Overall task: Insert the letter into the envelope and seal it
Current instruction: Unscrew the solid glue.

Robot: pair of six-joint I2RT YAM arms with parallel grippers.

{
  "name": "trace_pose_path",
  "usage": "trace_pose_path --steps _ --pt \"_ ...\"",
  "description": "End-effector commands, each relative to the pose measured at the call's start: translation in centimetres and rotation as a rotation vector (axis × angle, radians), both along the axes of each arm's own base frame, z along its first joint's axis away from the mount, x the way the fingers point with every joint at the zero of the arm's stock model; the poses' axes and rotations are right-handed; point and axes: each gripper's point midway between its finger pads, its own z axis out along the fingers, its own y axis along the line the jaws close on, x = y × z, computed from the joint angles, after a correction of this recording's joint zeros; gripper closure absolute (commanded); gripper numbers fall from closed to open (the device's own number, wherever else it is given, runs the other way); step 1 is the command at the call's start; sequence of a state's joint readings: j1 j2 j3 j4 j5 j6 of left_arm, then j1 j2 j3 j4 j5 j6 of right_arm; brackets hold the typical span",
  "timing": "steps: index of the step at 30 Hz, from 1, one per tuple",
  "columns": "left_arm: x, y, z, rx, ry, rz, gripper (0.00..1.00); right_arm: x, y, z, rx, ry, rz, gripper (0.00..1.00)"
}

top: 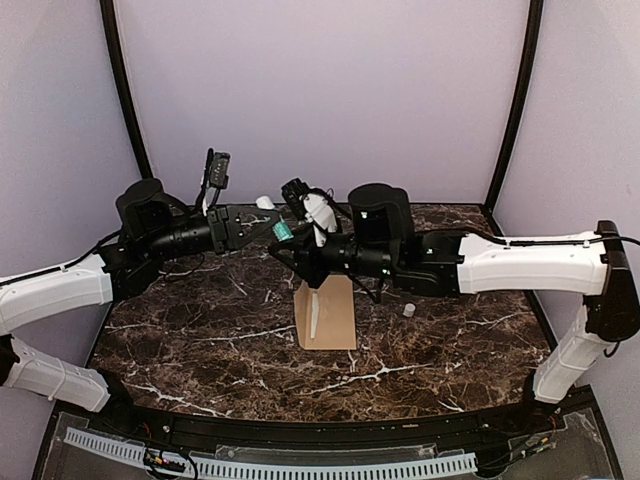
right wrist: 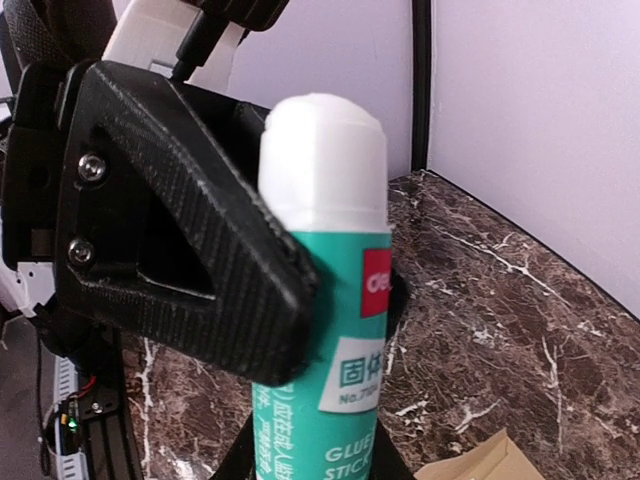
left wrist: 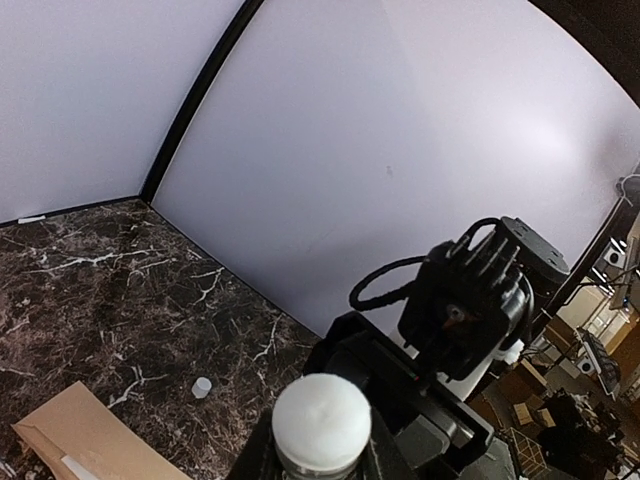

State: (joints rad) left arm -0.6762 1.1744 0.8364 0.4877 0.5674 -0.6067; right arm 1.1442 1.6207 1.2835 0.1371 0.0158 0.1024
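The tan envelope (top: pixel 330 318) lies flat on the marble table (top: pixel 200 350); a corner shows in the left wrist view (left wrist: pixel 70 435) and the right wrist view (right wrist: pixel 480 462). A narrow white strip (top: pixel 313 313) runs along it; I cannot tell whether it is the letter. Above the table both arms meet at a teal glue stick (top: pixel 283 231). My left gripper (top: pixel 272 228) is shut near the stick's white end (left wrist: pixel 322 420). Its black finger (right wrist: pixel 190 280) presses the stick's side. My right gripper (right wrist: pixel 320 462) is shut on the lower part of the glue stick (right wrist: pixel 330 330).
A small white cylinder (top: pixel 408 310) stands on the table right of the envelope, also seen in the left wrist view (left wrist: pixel 202 387). Pale walls with black corner posts (top: pixel 125 100) close the back and sides. A cable tray (top: pixel 300 465) runs along the near edge.
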Motion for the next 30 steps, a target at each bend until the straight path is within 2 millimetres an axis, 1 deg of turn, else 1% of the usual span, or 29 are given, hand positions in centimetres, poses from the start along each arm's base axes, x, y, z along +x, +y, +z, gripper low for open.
trace_pose_path --steps 1,4,7,12,13,14,15,16,17,18,19,20,21,22,23,25,27,30 --pt "-2.3 0.1 2.4 -0.061 -0.146 -0.111 1.00 -4.6 0.5 4.8 0.175 0.057 0.261 1.00" --pt "-3.4 0.1 2.5 -0.075 -0.180 -0.163 1.00 -5.6 0.0 5.8 0.243 0.101 0.348 1.00" --pt "-4.2 0.1 2.8 -0.088 -0.207 -0.204 1.00 -6.0 -0.7 6.6 0.299 0.129 0.395 1.00" --pt "-4.5 0.4 3.1 -0.106 -0.227 -0.202 1.00 -5.9 -1.1 6.8 0.321 0.145 0.403 1.00" --pt "-4.5 0.4 3.2 -0.108 -0.226 -0.194 1.00 -5.6 -1.1 6.7 0.320 0.149 0.393 0.94" --pt "-4.1 0.6 3.2 -0.109 -0.221 -0.170 1.00 -5.4 -1.2 6.7 0.322 0.149 0.379 0.83" --pt "-3.9 0.7 3.2 -0.111 -0.215 -0.150 1.00 -5.2 -1.4 6.6 0.324 0.151 0.363 0.70" --pt "-3.0 0.9 3.1 -0.110 -0.199 -0.096 1.00 -5.0 -1.6 6.6 0.330 0.149 0.349 0.57" --pt "-2.8 1.3 3.1 -0.113 -0.192 -0.066 1.00 -4.7 -1.9 6.8 0.342 0.146 0.330 0.45" --pt "-2.0 1.7 3.0 -0.119 -0.179 -0.009 1.00 -4.3 -2.5 7.2 0.367 0.137 0.306 0.32" --pt "-1.9 2.0 2.8 -0.126 -0.167 0.013 1.00 -3.9 -3.0 6.9 0.375 0.142 0.277 0.26" --pt "-1.5 2.4 3.1 -0.145 -0.169 0.050 1.00 -3.5 -3.7 7.3 0.407 0.135 0.251 0.22" --pt "-1.5 2.7 2.9 -0.155 -0.153 0.061 1.00 -3.1 -4.3 7.6 0.438 0.134 0.222 0.18" --pt "-1.2 3.0 3.3 -0.178 -0.153 0.085 1.00 -2.8 -5.0 7.7 0.465 0.137 0.203 0.17" --pt "-1.3 3.3 3.3 -0.187 -0.150 0.093 1.00 -2.6 -5.6 8.0 0.499 0.138 0.191 0.15" --pt "-1.3 3.7 3.6 -0.213 -0.151 0.109 1.00 -2.7 -6.1 8.4 0.553 0.147 0.189 0.13" --pt "-1.3 3.8 4.1 -0.232 -0.158 0.113 1.00 -2.4 -5.8 8.6 0.574 0.173 0.187 0.13" --pt "-1.4 3.7 4.5 -0.242 -0.169 0.101 1.00 -2.0 -4.4 8.5 0.571 0.216 0.205 0.18"
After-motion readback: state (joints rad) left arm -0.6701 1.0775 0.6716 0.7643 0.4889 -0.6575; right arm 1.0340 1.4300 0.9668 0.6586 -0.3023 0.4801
